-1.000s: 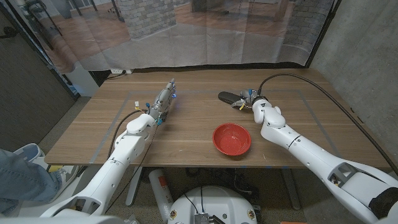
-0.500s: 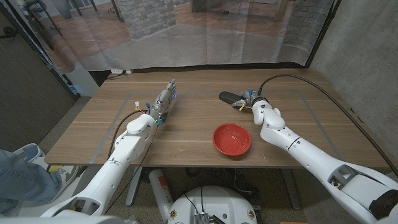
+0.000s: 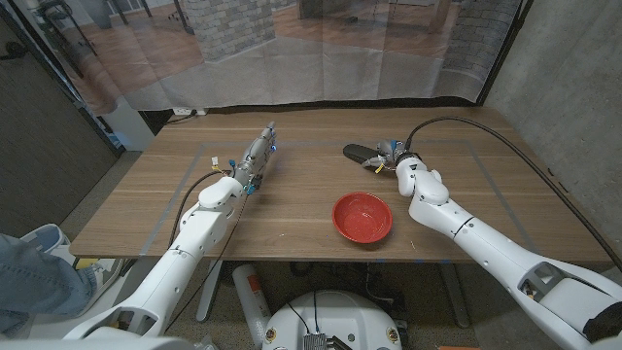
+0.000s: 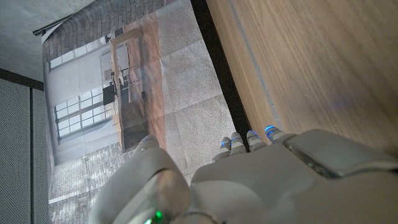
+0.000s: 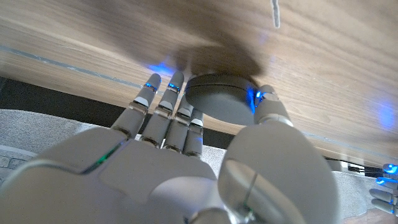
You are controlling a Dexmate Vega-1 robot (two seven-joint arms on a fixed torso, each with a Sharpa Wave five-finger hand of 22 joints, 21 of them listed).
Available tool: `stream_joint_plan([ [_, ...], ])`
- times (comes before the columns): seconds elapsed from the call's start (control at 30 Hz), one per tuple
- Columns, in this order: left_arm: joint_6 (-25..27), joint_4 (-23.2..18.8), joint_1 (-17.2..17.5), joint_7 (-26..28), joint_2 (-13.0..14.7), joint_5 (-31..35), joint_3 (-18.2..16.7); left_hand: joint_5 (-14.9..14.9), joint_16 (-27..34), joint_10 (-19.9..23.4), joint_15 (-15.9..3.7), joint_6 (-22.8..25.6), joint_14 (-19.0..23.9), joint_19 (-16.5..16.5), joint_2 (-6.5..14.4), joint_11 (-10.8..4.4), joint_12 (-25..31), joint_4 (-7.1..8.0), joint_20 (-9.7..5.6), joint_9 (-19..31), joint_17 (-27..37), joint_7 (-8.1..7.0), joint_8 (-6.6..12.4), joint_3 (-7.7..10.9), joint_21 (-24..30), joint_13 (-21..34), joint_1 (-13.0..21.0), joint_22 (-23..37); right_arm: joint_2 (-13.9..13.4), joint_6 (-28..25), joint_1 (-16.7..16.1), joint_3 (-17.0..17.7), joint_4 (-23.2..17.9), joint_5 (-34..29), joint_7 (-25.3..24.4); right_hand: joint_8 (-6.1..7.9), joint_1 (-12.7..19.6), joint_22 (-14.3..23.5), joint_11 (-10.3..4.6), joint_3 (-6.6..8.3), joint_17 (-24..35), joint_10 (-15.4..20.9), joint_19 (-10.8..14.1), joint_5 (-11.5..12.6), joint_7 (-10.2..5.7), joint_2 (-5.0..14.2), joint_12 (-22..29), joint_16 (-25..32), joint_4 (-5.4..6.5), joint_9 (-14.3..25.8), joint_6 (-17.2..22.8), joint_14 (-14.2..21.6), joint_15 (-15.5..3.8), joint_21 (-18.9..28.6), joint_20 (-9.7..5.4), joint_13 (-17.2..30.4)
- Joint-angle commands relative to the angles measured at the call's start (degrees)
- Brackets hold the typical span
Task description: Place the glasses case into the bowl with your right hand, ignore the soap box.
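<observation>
The dark glasses case [image 3: 358,153] lies at the back of the wooden table [image 3: 292,199], right of the middle. My right hand [image 3: 389,156] grips its right end. In the right wrist view the case's grey rounded end [image 5: 217,102] sits between the thumb [image 5: 268,109] and the fingers [image 5: 163,99], close over the wood and its own shadow. The red bowl [image 3: 362,217] stands empty nearer the front edge, below the case in the picture. My left hand [image 3: 258,156] stretches out with straight fingers over the table's left half, holding nothing.
A black cable [image 3: 486,131] arcs from my right wrist across the table's back right. Pale tape lines [image 3: 199,165] mark a rectangle on the wood. A person's leg in jeans [image 3: 29,277] shows at the bottom left, off the table.
My right hand and the case have shifted a little to the right together. The left arm and the bowl have not moved.
</observation>
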Motion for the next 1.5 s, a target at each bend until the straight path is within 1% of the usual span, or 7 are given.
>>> stream_joint_plan([
  [0.03, -0.2, -0.4, -0.2, -0.1, 0.3, 0.5, 0.2, 0.0, 0.1, 0.1, -0.15, 0.1, 0.1, -1.1, 0.4, 0.04, 0.2, 0.0, 0.03, 0.1, 0.2, 0.06, 0.06, -0.45, 0.2, 0.2, 0.3, 0.2, -1.0, -0.5, -1.7, 1.3, -3.4, -0.8, -0.7, -0.05, 1.6, 0.1, -1.51, 0.4, 0.2, 1.3, 0.8, 0.0, -6.74, 1.3, -0.1, -0.1, 0.33, 0.1, 7.2, 0.7, -3.24, 0.0, -0.05, 0.2],
  [0.2, -0.2, -0.5, -0.1, -0.2, 0.4, 0.4, 0.1, 0.0, 0.1, 0.1, -0.11, 0.1, 0.1, -1.1, 0.4, 0.19, 0.2, 0.0, 0.06, 0.1, 0.2, 0.06, 0.05, -0.51, 0.2, 0.2, 0.3, 0.2, -1.4, -0.6, -2.4, 1.8, -4.8, -1.3, -0.7, -0.12, 1.7, 0.1, -1.33, 0.43, 0.2, 1.6, 1.0, -0.1, -6.63, 1.38, -0.2, -0.1, 0.33, 0.1, 7.5, 1.0, -3.24, 0.0, -0.08, 0.2],
  [0.7, -0.3, -0.2, -0.8, -1.2, 0.5, 0.1, 0.2, -0.1, 0.1, 0.1, -0.09, 0.1, 0.2, -1.1, 0.5, 0.1, 0.2, -0.01, 0.05, 0.1, 0.2, 0.07, 0.05, -0.65, 0.2, 0.3, 0.3, 0.2, -3.3, -0.5, -5.7, 4.1, -9.3, -2.1, -0.6, -0.27, 2.5, 0.1, -1.63, 0.76, 0.1, 2.0, 1.4, -0.3, -6.87, 1.61, -0.5, -0.5, 0.04, 0.1, 8.4, 1.5, -3.35, -0.1, -0.18, 0.2],
  [1.17, -0.7, 0.9, -1.5, -1.6, 0.2, 0.3, 0.6, -0.1, 0.1, 0.1, -0.07, 0.1, 0.1, -1.2, 0.6, 0.02, 0.2, -0.02, -0.01, 0.1, 0.2, 0.16, 0.03, -0.78, 0.2, 0.3, 0.4, 0.2, -4.0, 0.0, -8.8, 6.3, -13.3, -2.9, -1.6, -0.83, 2.8, 0.1, -1.49, 0.84, 0.2, 2.0, 1.6, -0.5, -6.77, 1.7, -0.9, -0.9, 0.05, 0.1, 8.1, 1.5, -3.27, -0.1, -0.35, 0.2],
  [1.3, -0.8, 0.7, -1.5, -1.6, 0.2, 0.4, 0.6, -0.1, 0.1, 0.1, -0.03, 0.1, 0.0, -1.2, 0.6, 0.05, 0.2, -0.02, -0.03, 0.1, 0.2, 0.15, 0.02, -0.82, 0.2, 0.3, 0.4, 0.2, -4.6, 0.8, -10.0, 7.4, -14.3, -2.5, -2.1, -0.87, 2.8, 0.1, -1.47, 0.87, 0.2, 2.1, 1.6, -0.5, -6.73, 1.77, -1.0, -1.0, 0.08, 0.1, 8.3, 1.5, -3.36, -0.1, -0.37, 0.2],
  [1.4, -0.7, 0.6, -1.5, -1.6, 0.2, 0.4, 0.6, -0.1, 0.1, 0.0, -0.07, 0.1, 0.0, -1.2, 0.6, 0.15, 0.1, -0.02, -0.02, 0.1, 0.2, 0.15, 0.02, -0.85, 0.2, 0.3, 0.4, 0.2, -5.0, 2.1, -11.0, 8.6, -14.9, -1.6, -3.0, -0.92, 2.9, 0.1, -1.94, 0.88, 0.2, 2.2, 1.6, -0.6, -6.98, 1.81, -1.1, -1.1, 0.1, 0.1, 8.5, 1.6, -3.47, -0.2, -0.38, 0.2],
  [1.5, -0.7, 0.5, -1.5, -1.6, 0.2, 0.5, 0.7, -0.1, 0.1, 0.1, -0.03, 0.1, 0.1, -1.2, 0.7, 0.12, 0.2, -0.03, -0.02, 0.1, 0.2, 0.17, 0.02, -0.89, 0.2, 0.3, 0.4, 0.2, -5.4, 3.9, -12.3, 9.9, -15.4, -0.7, -4.9, -1.0, 3.1, 0.1, -1.59, 0.96, 0.2, 2.1, 1.8, -0.7, -6.95, 1.87, -1.2, -1.2, 0.04, 0.1, 8.6, 1.5, -3.58, -0.1, -0.37, 0.2],
])
